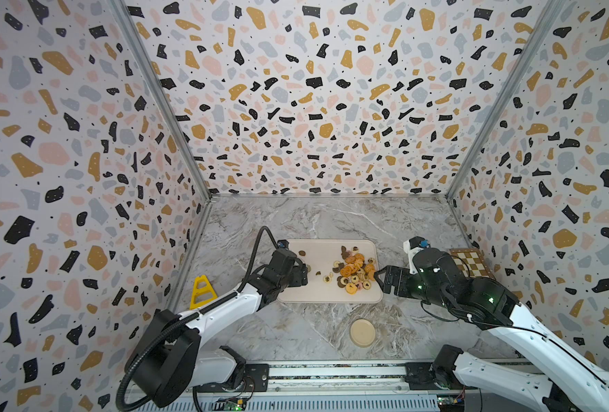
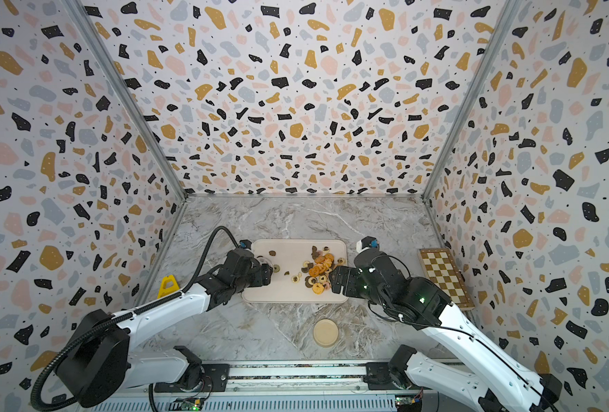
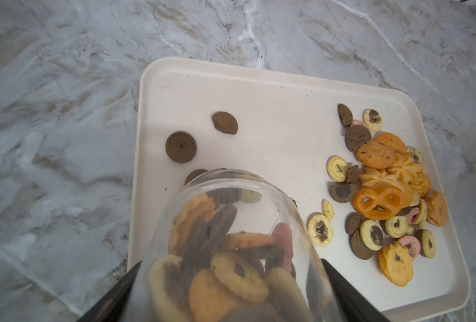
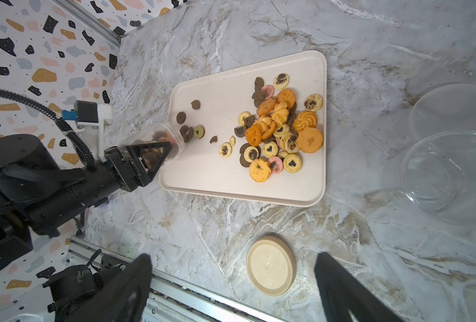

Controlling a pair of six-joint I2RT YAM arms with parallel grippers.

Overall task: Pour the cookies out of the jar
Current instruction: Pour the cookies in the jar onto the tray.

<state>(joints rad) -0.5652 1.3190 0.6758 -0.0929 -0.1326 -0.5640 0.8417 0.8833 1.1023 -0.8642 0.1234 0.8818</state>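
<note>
Between the left jaws sits the jar [image 3: 231, 200]. They're pinching its clear body from both sides and it's tipped so the mouth points down and away from them, low over the tray [image 3: 259, 111]. That tilt is what lets the cookies [image 3: 225, 264] slide out. Plenty are in there yet, bunched at the end nearest the jaws, so I'd call the pour maybe half done and it'll want a steeper tip.

Just past the mouth a few brown ones lie loose. Farther out, close in front of the right jaws, is the big pile [image 4: 281, 131]. The right jaws are spread wide with nothing in them, just beside the tray edge, probably out of the way on purpose.

The lid [image 4: 271, 264] lies flat on the desk [image 3: 63, 83], apart from both jaws, which makes sense since the jar has to be open to pour.
</note>
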